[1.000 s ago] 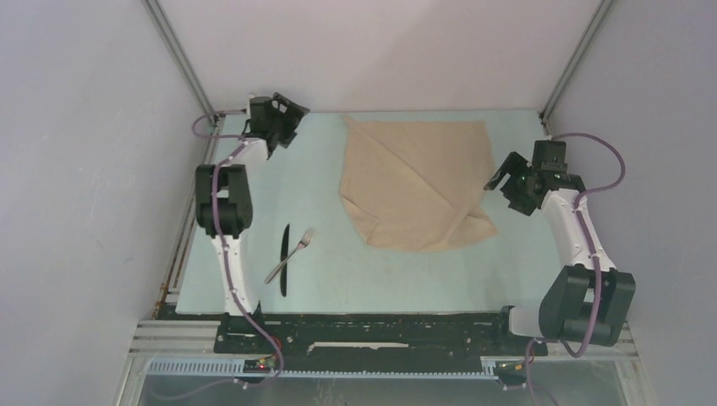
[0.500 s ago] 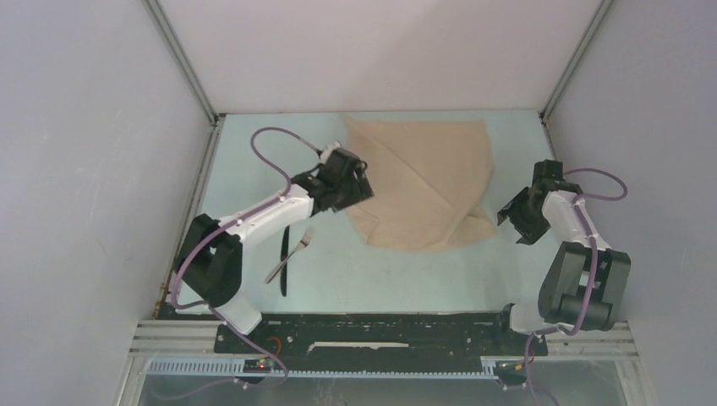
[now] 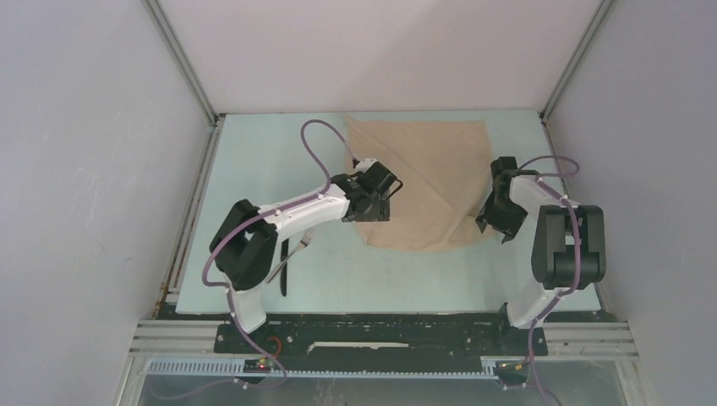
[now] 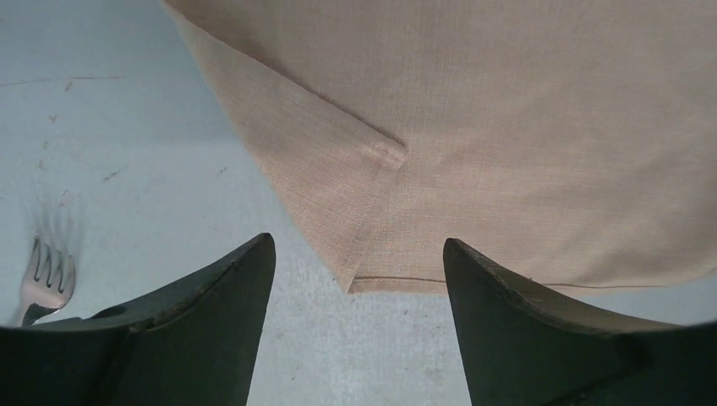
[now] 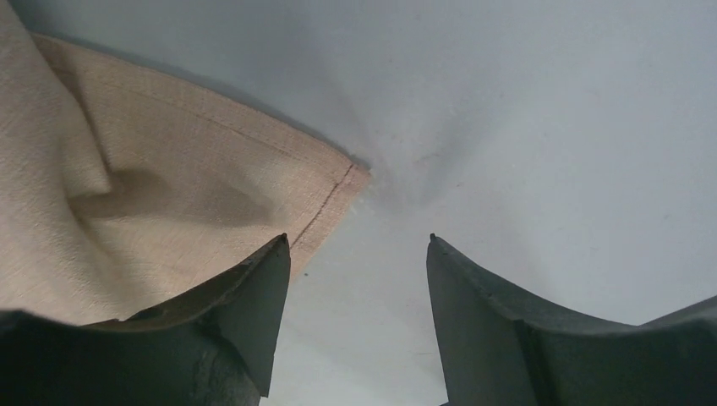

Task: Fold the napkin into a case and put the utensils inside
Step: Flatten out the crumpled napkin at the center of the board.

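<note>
The left jaws are released, spread with nothing between them, hanging over the lower-left corner of the napkin (image 3: 427, 182). The right jaws are released too, empty, at the napkin's lower-right corner. The napkin lies loosely folded on the counter (image 3: 270, 152) in the upper centre of the top view, with the fork (image 4: 49, 279) and black knife (image 3: 285, 272) at lower left, apart from the cloth.
</note>
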You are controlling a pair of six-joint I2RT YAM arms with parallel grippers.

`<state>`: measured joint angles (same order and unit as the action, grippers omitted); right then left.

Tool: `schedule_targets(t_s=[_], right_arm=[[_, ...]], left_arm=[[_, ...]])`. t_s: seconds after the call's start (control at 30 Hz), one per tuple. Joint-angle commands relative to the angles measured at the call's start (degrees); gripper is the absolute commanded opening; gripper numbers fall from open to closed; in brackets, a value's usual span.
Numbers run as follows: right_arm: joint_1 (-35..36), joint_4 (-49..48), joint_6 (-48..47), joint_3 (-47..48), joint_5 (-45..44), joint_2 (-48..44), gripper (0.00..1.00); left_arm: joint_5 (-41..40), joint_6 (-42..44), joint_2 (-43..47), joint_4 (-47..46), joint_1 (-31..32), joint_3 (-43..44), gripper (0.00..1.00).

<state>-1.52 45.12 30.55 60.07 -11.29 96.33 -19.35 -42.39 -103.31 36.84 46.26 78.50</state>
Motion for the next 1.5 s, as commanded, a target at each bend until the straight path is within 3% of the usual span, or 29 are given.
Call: schedule_targets(t_s=[0.0, 0.1, 0.23, 0.57, 0.67, 0.73, 0.87, 1.0, 1.2, 1.47], right_arm=[[0.05, 0.95, -0.41, 2.42, -5.98, 1.49, 0.65], [0.54, 3.57, 0.67, 2.49, -7.63, 3.12, 0.57], [1.36, 5.73, 2.44, 0.07, -8.60, 2.64, 0.54], [-2.48, 6.44, 9.52, -11.92, -3.61, -13.31, 0.50], [-2.57, -0.24, 5.63, -13.64, 2.28, -20.23, 0.54], [-2.70, -3.41, 2.94, -12.04, 1.33, -21.67, 0.62], [-2.67, -7.63, -2.53, -7.77, 2.12, -17.50, 0.75], [-1.82, -10.35, -6.03, -3.80, 4.51, -9.87, 0.77], [-0.67, -10.14, -7.51, -1.63, 4.32, -1.95, 0.69], [-1.25, -7.95, -4.15, -4.57, 0.70, 0.90, 0.42]], left_arm=[[-1.89, 2.93, -3.67, 2.91, 2.04, 3.53, 0.81], [-3.49, 3.37, -5.55, 4.37, 3.03, 5.01, 0.84], [-3.52, 3.23, -7.06, 4.82, 3.71, 4.62, 0.84], [-4.97, 2.61, -0.39, 3.39, 3.84, -1.74, 0.84], [-3.78, 3.27, -0.61, 1.60, 3.88, -2.26, 0.84], [-2.14, 3.76, -3.36, 2.48, 3.90, 0.40, 0.81], [-3.19, 3.98, -6.60, 3.79, 4.65, 4.96, 0.79], [-6.48, 4.68, -10.81, 5.07, 4.68, 8.19, 0.77], [-9.76, 5.45, -14.24, 5.68, 4.29, 9.92, 0.69], [-8.15, 4.67, -14.68, 4.29, 3.69, 7.03, 0.59]])
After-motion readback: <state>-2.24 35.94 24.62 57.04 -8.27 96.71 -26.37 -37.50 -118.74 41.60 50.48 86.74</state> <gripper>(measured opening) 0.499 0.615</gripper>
